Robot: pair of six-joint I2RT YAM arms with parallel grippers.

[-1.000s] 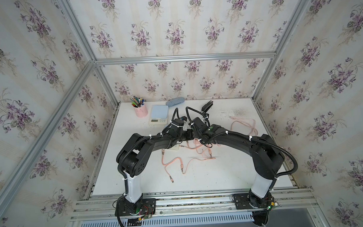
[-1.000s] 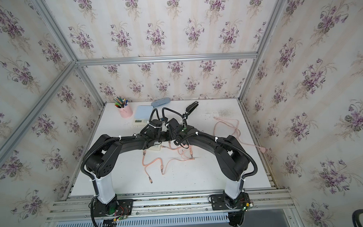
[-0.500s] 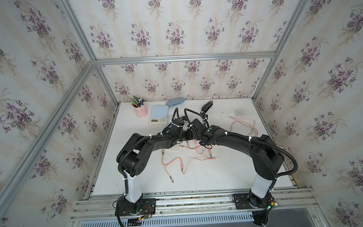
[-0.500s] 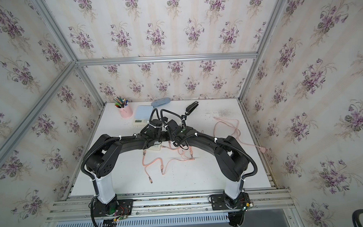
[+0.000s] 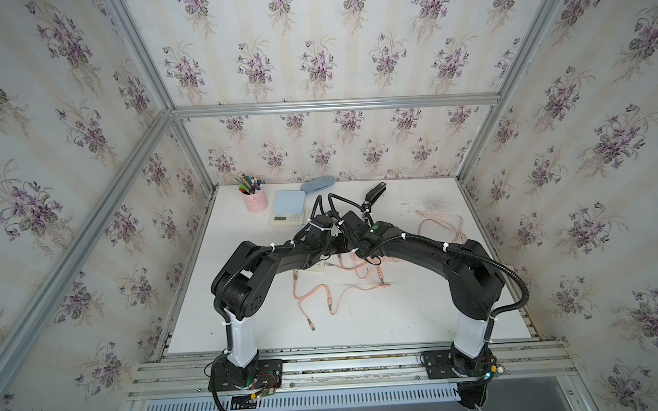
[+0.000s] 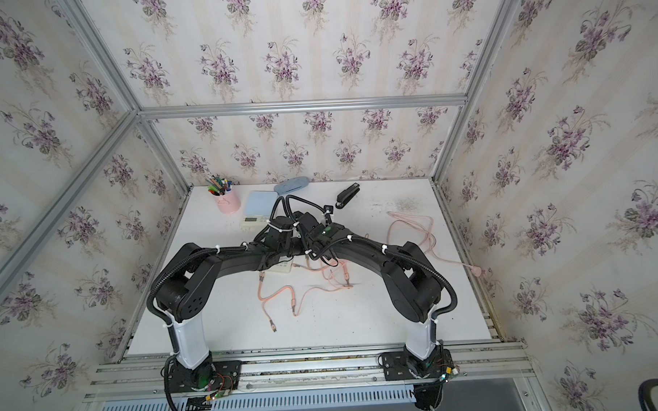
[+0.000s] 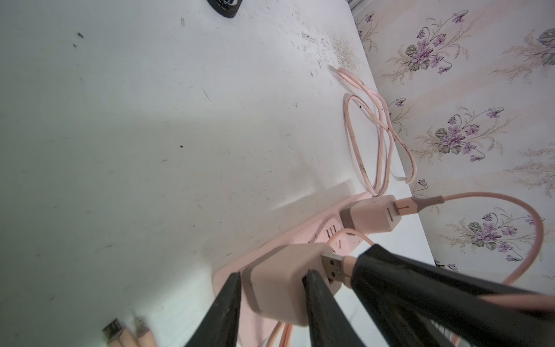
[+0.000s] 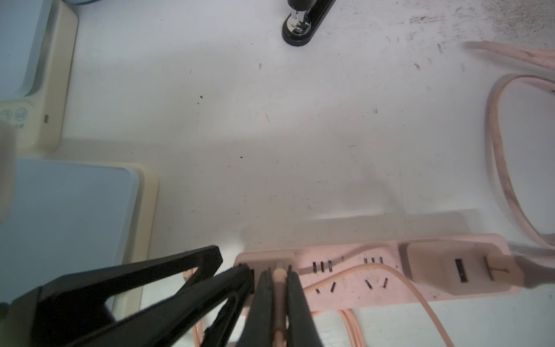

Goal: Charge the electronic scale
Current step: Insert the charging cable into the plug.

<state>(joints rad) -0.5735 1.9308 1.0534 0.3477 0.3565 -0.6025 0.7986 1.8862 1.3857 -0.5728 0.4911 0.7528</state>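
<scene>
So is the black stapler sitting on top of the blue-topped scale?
No, the black stapler rests on the white table, apart from the blue-topped scale.

Blurred cable ends (image 7: 112, 329), perhaps USB plugs, run off the left wrist view.

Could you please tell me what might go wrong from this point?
The USB plug, pinched by the right end effector, seems angled against the adapter; pushing may jam it.
That push could lever the adapter off the power strip if the left end effector slips.
The slack cable over the strip may snag.
</scene>
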